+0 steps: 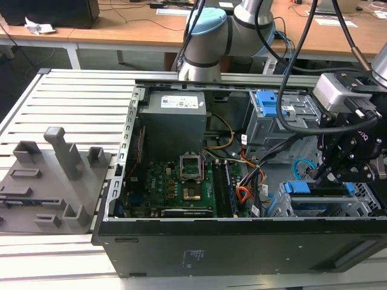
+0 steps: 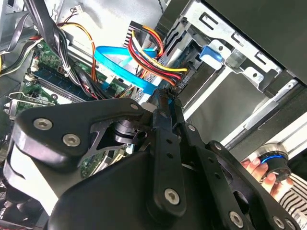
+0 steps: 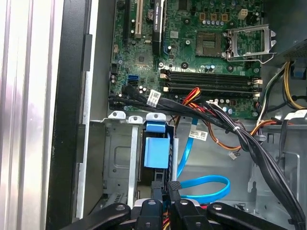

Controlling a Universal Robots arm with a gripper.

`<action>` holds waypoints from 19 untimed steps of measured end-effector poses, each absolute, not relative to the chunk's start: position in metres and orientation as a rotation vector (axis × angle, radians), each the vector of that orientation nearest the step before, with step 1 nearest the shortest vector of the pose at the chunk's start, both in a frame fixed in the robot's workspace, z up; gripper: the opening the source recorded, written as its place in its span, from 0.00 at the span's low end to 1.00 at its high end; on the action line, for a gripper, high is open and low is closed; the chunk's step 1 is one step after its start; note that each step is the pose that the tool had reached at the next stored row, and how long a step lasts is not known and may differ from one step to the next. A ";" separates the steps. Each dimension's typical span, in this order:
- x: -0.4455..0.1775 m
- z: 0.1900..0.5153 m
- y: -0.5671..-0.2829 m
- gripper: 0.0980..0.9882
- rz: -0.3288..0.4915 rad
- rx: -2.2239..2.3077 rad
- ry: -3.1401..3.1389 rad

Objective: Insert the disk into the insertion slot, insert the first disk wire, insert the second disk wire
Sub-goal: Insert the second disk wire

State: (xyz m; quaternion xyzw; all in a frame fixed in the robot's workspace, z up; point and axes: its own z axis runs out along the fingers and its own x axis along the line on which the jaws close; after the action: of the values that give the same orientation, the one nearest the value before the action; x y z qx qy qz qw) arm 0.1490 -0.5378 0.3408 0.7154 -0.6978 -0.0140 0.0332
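1. Slatted surface carries the open case.
2. My pincer looks nearly closed on a dark plug, low by the disk in its slot, exterior view's right.
3. I judge that suits wiring; blue cable loops just beside.

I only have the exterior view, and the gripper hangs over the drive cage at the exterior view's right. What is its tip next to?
Observer: In the second wrist view the gripper tip is right by the dark plug that ends the red, yellow and orange wire bundle. I cannot tell whether they touch.
Operator: Where does the light blue cable run?
Observer: In the first wrist view the light blue cable comes down beside the cage and loops on the case floor near the gripper.
Operator: Anyone near the case?
Observer: Yes. In the second wrist view a person's hand grips a round knob with a blue ring.
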 end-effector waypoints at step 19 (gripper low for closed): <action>0.149 0.379 -0.539 0.07 -0.044 2.200 -2.149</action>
State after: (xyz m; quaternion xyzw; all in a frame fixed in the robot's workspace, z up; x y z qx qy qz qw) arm 0.1490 -0.5385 0.3791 0.7149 -0.6983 -0.0142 0.0331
